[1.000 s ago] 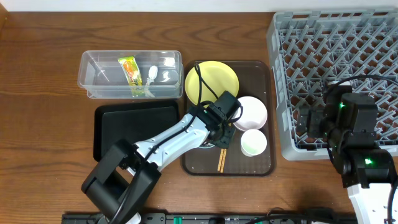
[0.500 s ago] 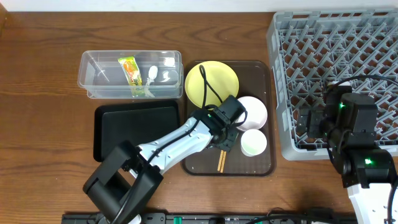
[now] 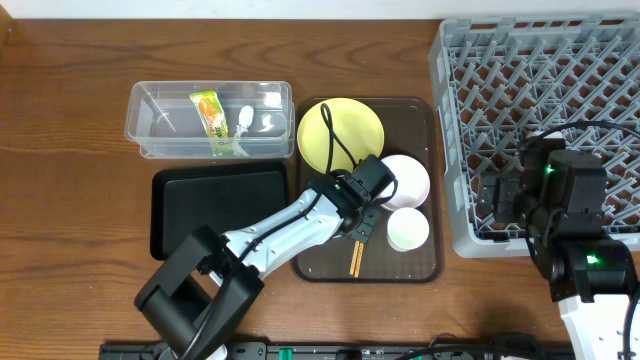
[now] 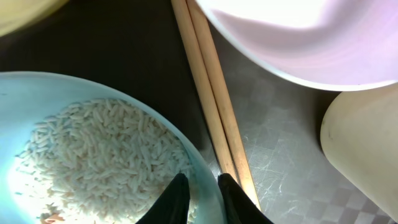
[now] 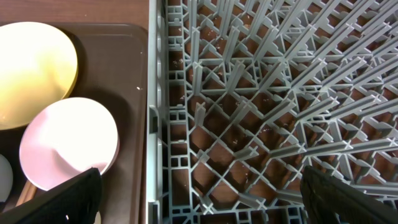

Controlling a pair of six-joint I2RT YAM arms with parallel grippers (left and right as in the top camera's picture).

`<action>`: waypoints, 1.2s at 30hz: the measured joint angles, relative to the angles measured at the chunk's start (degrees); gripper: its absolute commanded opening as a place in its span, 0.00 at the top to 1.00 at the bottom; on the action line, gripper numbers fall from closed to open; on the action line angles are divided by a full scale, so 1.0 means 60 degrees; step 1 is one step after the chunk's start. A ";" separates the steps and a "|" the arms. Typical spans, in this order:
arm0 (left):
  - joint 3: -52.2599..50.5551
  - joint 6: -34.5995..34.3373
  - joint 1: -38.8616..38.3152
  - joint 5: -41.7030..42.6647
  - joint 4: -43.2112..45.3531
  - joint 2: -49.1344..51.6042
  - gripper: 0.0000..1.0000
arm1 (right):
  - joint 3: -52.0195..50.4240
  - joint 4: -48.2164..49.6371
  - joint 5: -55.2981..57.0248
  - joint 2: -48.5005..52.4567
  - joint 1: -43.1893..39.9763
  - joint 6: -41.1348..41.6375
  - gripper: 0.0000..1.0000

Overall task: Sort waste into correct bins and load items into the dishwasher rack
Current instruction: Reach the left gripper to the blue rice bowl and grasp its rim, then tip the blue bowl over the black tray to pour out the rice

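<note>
My left gripper [image 4: 200,186] is closing on the rim of the light blue bowl [image 4: 18,93], which holds white rice scraps [image 4: 99,155]. In the overhead view the gripper [image 3: 358,222] hides the bowl. Wooden chopsticks [image 4: 211,106] lie beside it on the brown tray, their ends showing from above [image 3: 355,258]. The white bowl [image 3: 405,180], small white cup [image 3: 408,230] and yellow plate [image 3: 345,130] stand on that tray. My right gripper [image 5: 200,186] is open and empty over the grey dishwasher rack's [image 5: 261,112] near-left corner.
The brown serving tray [image 3: 420,120] lies between the bins and the rack [image 3: 540,90]. The clear tub [image 3: 160,120] holds the green-and-yellow wrapper [image 3: 208,115] and a white scrap [image 3: 244,117]. The flat black tray [image 3: 215,205] lies in front of it.
My left gripper has closed a little more over the brown tray. The right arm has not moved.
</note>
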 measured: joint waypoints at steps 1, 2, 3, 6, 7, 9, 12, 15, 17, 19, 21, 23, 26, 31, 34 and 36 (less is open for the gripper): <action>-0.0007 0.0000 0.0000 0.0004 0.0000 0.0022 0.81 | 0.0000 0.0000 0.0004 0.0000 0.0000 0.0000 0.01; -0.0015 0.0004 0.0000 0.0004 0.0000 0.0044 0.81 | 0.0000 0.0000 0.0004 0.0000 0.0000 0.0000 0.01; -0.0029 0.0004 0.0000 0.0004 0.0000 0.0062 0.85 | 0.0000 0.0000 0.0004 0.0000 0.0000 0.0000 0.01; -0.0044 -0.0018 -0.0004 -0.0033 0.0000 0.0076 0.92 | 0.0000 0.0000 0.0000 0.0000 0.0000 0.0000 0.01; -0.0044 -0.0018 -0.0004 -0.0084 0.0004 0.0073 0.94 | 0.0000 -0.0004 0.0000 0.0000 0.0000 0.0000 0.01; -0.0044 0.0015 -0.0018 -0.0233 0.0000 0.0033 0.94 | 0.0000 -0.0004 0.0000 0.0000 0.0000 0.0000 0.01; -0.0044 0.0011 -0.0029 -0.0288 -0.0011 0.0007 0.94 | 0.0000 -0.0004 0.0000 0.0000 0.0000 0.0000 0.01; -0.0029 0.0015 -0.0029 -0.0295 -0.0197 -0.0069 0.94 | 0.0000 -0.0004 0.0004 0.0000 0.0000 0.0000 0.01; 0.0040 0.0018 -0.0029 -0.0324 -0.0532 -0.0233 0.94 | 0.0000 -0.0004 0.0004 0.0000 0.0000 0.0000 0.01; 0.0127 0.0007 -0.0015 -0.0302 -0.0845 -0.0499 0.94 | 0.0000 -0.0004 0.0000 0.0000 0.0000 0.0000 0.01; 0.0138 0.0011 0.0018 -0.0219 -0.1140 -0.0801 0.94 | 0.0000 -0.0004 0.0004 0.0000 0.0000 0.0000 0.01; 0.0138 0.0011 0.0055 -0.0171 -0.1359 -0.1173 0.94 | 0.0000 -0.0004 0.0004 0.0000 0.0000 0.0000 0.01; 0.0138 0.0011 0.0350 -0.0095 -0.1770 -0.1934 0.94 | 0.0000 -0.0004 0.0004 0.0000 0.0000 0.0000 0.01; 0.0149 0.0036 0.1643 0.0444 -0.2342 -0.3053 0.94 | 0.0000 -0.0004 0.0004 0.0000 0.0000 0.0000 0.01; 0.0146 0.0339 0.2827 0.1559 -0.2477 -0.3282 0.94 | 0.0000 -0.0004 0.0000 0.0000 0.0000 0.0000 0.01; 0.0102 0.0765 0.3774 0.2754 -0.2484 -0.3282 0.94 | 0.0000 0.0000 0.0000 0.0000 0.0000 0.0000 0.01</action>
